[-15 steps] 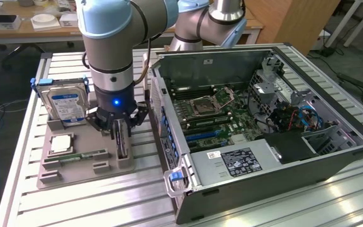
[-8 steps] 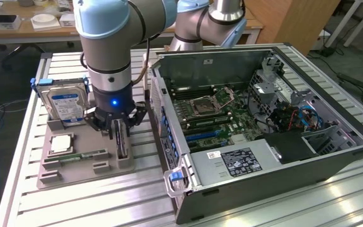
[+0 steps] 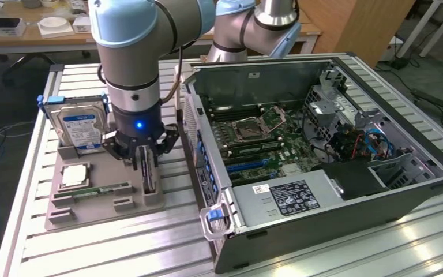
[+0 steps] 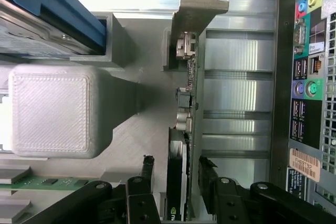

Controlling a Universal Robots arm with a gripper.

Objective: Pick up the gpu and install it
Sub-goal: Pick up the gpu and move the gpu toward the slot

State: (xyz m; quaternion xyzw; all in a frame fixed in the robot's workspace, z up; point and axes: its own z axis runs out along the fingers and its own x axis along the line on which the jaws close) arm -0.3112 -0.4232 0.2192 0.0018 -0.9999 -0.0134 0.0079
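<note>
- Nothing is installed yet: the gpu (image 3: 149,176), a thin black-faced card with a green board back and a silver end bracket, stands on edge in its slot of the grey printed plastic tray (image 3: 98,205).
- The black 2-fingered gripper (image 3: 146,157) is down over the card with its jaws apart, 1 finger on each face. In the wrist view the fingers (image 4: 147,174) leave a gap to the black face, so I judge there is no grip yet.
- Lifting, carrying and seating are all left. The open black computer case (image 3: 322,231) shows its green motherboard (image 3: 260,138) with blue slots bare.
- Room: straight up is free. The silver hard drive with blue-white label (image 3: 79,127) stands near, at the exterior view's left.
- The case's rear wall rises just beside the tray, an edge to clear.
</note>
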